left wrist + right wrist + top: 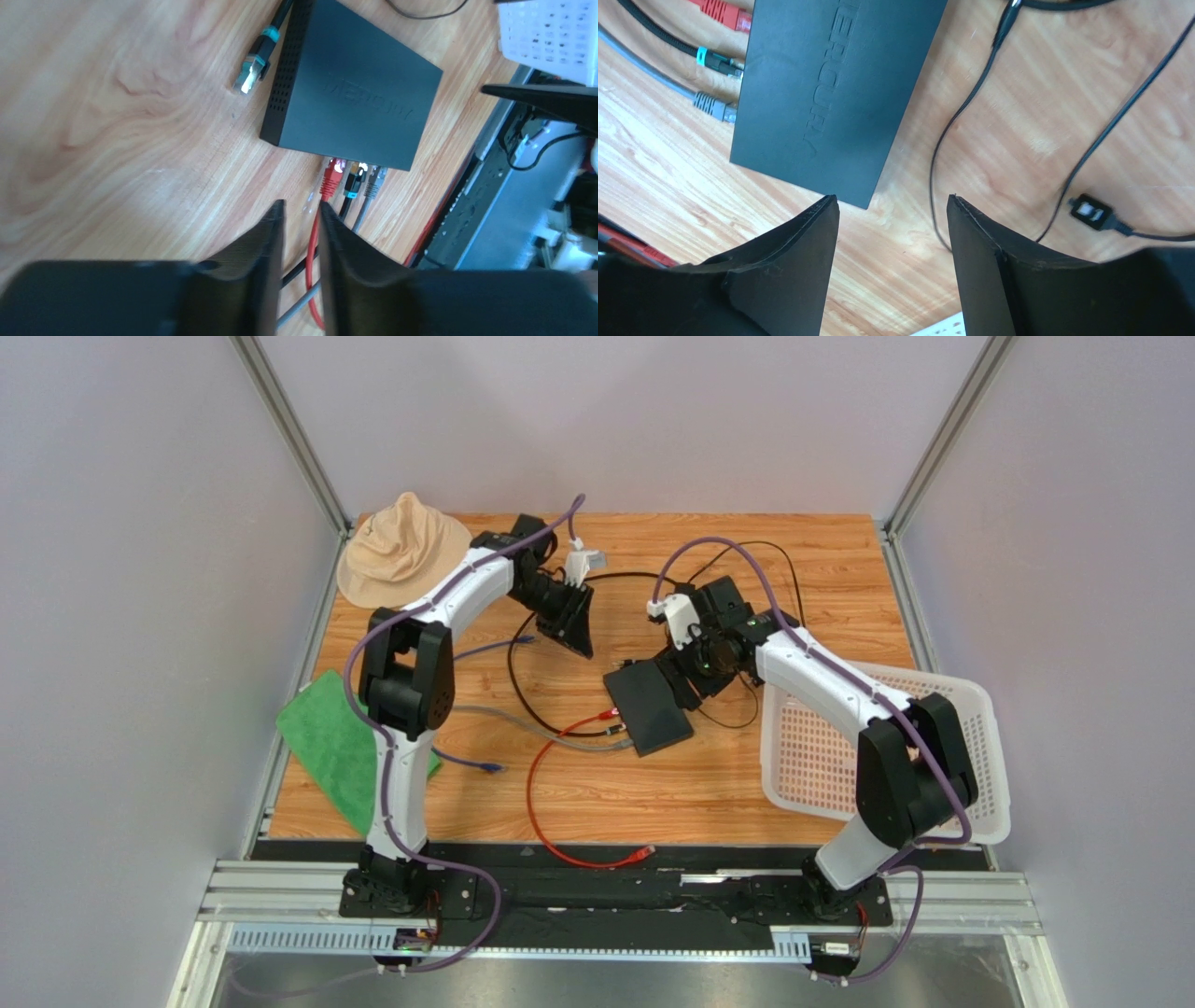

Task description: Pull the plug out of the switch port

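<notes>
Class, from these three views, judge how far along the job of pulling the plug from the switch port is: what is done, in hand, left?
Done, apparently: a loose plug, teal-banded, lies beside the switch, out of any port. In hand: nothing; the left gripper is nearly closed and the right gripper part open, both empty. Left: perhaps nothing; the red plug, black plug and grey plug sit in their ports.

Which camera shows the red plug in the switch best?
Left wrist: the red plug sits centred, seated in the switch port. Right wrist crops it at the top edge; top external shows only a tiny red speck.
</notes>
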### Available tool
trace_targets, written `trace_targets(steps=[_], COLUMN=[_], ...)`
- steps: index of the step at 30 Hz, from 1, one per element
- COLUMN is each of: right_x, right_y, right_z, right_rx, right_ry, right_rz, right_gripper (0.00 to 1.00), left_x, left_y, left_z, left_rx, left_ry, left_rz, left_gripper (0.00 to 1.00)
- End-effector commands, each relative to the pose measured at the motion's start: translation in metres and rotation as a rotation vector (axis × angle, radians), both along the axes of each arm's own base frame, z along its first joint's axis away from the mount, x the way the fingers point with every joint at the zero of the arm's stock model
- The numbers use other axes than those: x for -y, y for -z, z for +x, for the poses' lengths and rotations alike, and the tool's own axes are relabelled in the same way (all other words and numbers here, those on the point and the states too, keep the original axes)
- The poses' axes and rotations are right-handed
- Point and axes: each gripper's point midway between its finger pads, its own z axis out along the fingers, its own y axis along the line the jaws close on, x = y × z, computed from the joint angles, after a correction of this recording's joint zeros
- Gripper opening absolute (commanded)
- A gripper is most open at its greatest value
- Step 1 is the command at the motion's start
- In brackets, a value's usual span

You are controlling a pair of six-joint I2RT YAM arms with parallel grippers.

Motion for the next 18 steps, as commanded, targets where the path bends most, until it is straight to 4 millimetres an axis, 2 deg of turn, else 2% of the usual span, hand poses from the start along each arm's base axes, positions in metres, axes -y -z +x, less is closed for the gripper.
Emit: trace_targets(steps=[1,2,4,5,9,13,15,17,18], right_x=[-0.003,-0.003,-0.006,-0.009,-0.015,-0.016,-0.018,-0.019,-0.022], right_y=[0.007,0.007,0.004,0.001,0.012,0.032,0.036,0.041,0.04], right_z=[-0.01,-0.009,-0.005,-0.002,-0.006,-0.013,-0.013,-0.012,-0.01], right_rx=[-0.027,-0.025,-0.004,0.002,-0.052,-0.123,-0.144,-0.163,-0.158], right_ry=[0.083,0.105,0.099,0.085,0.054,0.068,0.069,0.071,0.074], right_rz=[0.068,0.082,0.102,0.11,0.115,0.105,0.104,0.096,0.1], right_gripper=[0.61,0.61,0.6,0.6,0.59,0.53,0.53,0.54,0.54], left_x=[0.011,0.007,0.007,0.008,0.016,0.029,0.034,0.041,0.043], left_y=[0.025,0.033,0.041,0.043,0.045,0.06,0.072,0.069,0.076], left_z=[-0.013,-0.013,-0.016,-0.015,-0.019,-0.022,-0.026,-0.023,-0.022], left_rx=[-0.092,-0.096,-0.111,-0.115,-0.141,-0.196,-0.217,-0.228,-0.242], left_ry=[-0.005,-0.016,-0.011,-0.009,0.011,0.008,0.029,0.039,0.04], left_rz=[0.01,0.046,0.06,0.062,0.029,0.01,0.025,-0.003,-0.002], left_gripper=[0.22,0.11,0.01,0.0,0.0,0.0,0.0,0.0,0.0])
